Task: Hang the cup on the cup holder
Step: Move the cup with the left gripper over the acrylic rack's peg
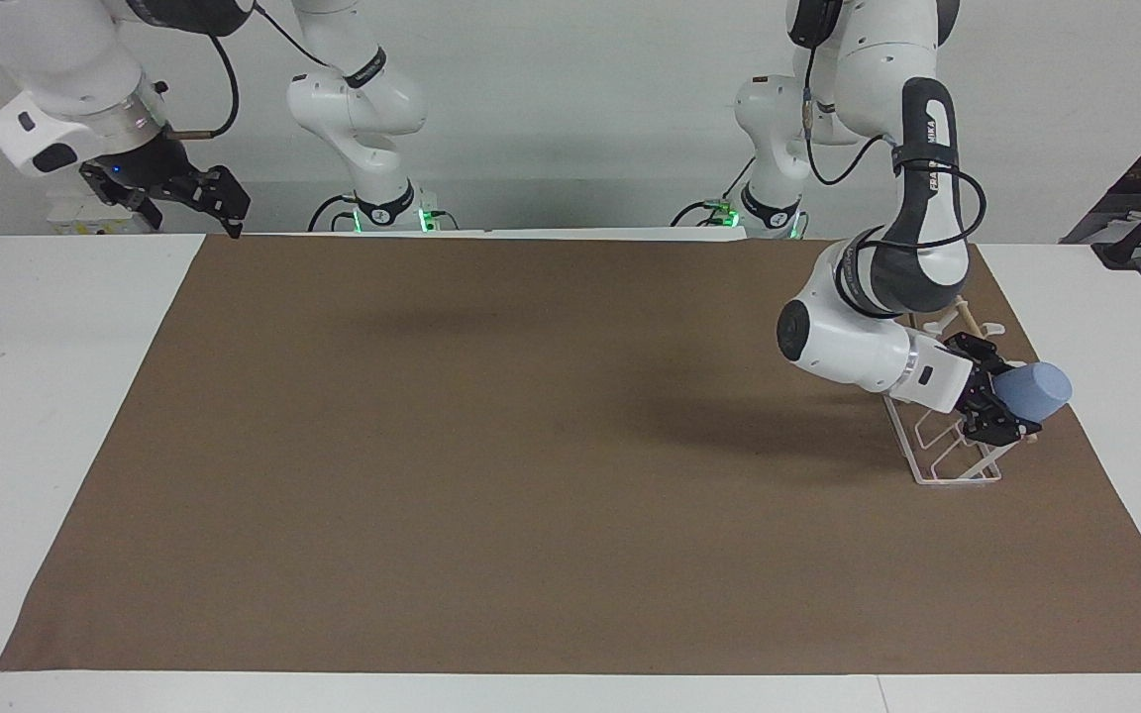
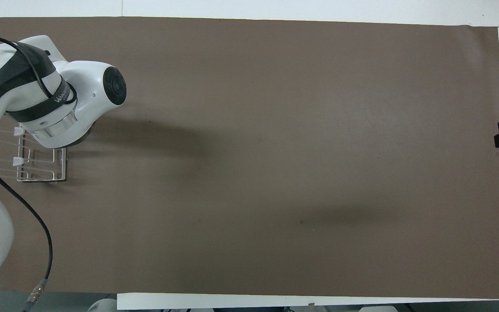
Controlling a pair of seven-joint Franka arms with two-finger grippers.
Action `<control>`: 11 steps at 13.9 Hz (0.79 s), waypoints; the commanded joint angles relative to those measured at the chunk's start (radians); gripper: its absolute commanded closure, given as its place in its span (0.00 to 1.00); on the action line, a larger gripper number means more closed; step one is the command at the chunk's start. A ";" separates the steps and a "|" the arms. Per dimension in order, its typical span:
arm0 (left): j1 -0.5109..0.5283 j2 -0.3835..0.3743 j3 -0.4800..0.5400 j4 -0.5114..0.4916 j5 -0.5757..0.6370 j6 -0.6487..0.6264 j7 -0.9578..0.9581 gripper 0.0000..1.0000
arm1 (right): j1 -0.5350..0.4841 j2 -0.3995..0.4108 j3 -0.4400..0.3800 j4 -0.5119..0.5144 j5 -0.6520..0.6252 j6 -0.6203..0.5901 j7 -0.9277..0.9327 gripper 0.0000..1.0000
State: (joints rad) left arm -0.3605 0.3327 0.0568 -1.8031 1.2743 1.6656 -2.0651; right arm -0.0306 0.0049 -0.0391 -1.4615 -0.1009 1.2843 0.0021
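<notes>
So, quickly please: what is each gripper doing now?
Left gripper: shut on the light-blue cup, over the white wire cup holder.
Right gripper: open, empty, waiting.

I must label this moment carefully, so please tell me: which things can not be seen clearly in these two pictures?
- Overhead view: the cup and the left gripper are hidden under the left arm's own body.
- Overhead view: part of the cup holder is covered by that arm.
- Facing view: whether a prong has entered the cup is hidden by the cup and the gripper.
- Overhead view: the right gripper is cut off by the picture's edge.
</notes>
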 commanded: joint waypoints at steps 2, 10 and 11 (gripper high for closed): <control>-0.011 -0.020 -0.003 -0.048 -0.015 -0.032 -0.016 0.64 | -0.002 -0.002 -0.027 -0.008 -0.005 -0.013 -0.020 0.01; -0.005 -0.014 -0.005 -0.071 -0.076 0.012 -0.032 0.64 | 0.014 -0.014 -0.025 -0.030 0.001 -0.019 -0.017 0.01; 0.000 -0.015 -0.003 -0.085 -0.084 0.049 -0.050 0.64 | 0.014 -0.014 -0.025 -0.030 0.001 -0.017 -0.019 0.01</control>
State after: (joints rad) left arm -0.3617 0.3329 0.0493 -1.8544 1.2055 1.6671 -2.0847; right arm -0.0177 0.0063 -0.0649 -1.4697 -0.1006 1.2684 -0.0008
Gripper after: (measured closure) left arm 0.211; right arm 0.004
